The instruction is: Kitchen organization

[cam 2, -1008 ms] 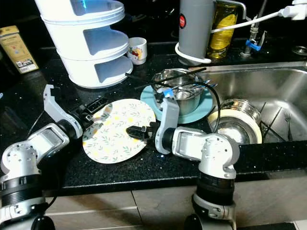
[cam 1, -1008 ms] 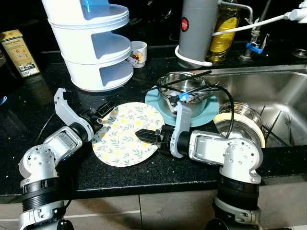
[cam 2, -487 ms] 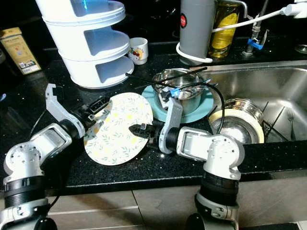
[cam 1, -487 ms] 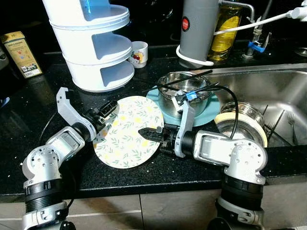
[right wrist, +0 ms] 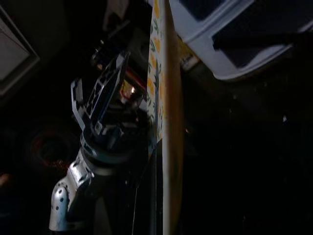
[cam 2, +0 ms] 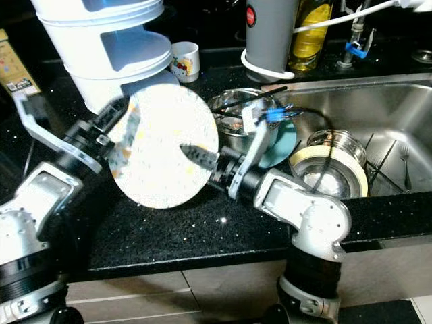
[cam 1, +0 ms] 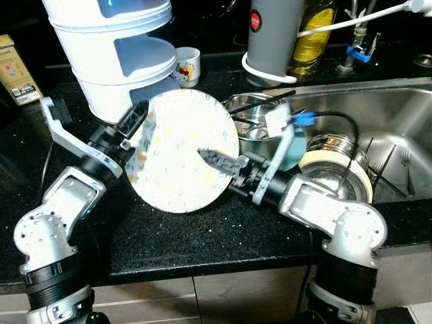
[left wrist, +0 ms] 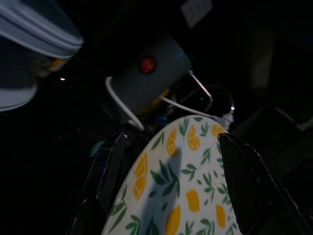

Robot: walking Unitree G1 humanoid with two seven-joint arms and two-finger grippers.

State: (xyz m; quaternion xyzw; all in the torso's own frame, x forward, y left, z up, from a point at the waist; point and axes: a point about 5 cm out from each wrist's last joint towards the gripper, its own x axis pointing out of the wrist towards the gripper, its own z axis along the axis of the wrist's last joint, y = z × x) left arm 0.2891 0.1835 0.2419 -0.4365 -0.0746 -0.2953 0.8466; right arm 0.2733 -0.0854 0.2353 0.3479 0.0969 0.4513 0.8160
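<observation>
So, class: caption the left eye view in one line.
The right gripper lifts a lemon-print plate on edge above the black counter.

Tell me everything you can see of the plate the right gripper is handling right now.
The plate is round and flat, white with a lemon-and-leaf print. It is raised on edge, tilted over the black counter before the white rack. The left gripper is open beside its left rim; the right gripper grips its right edge. It looks whole.
</observation>
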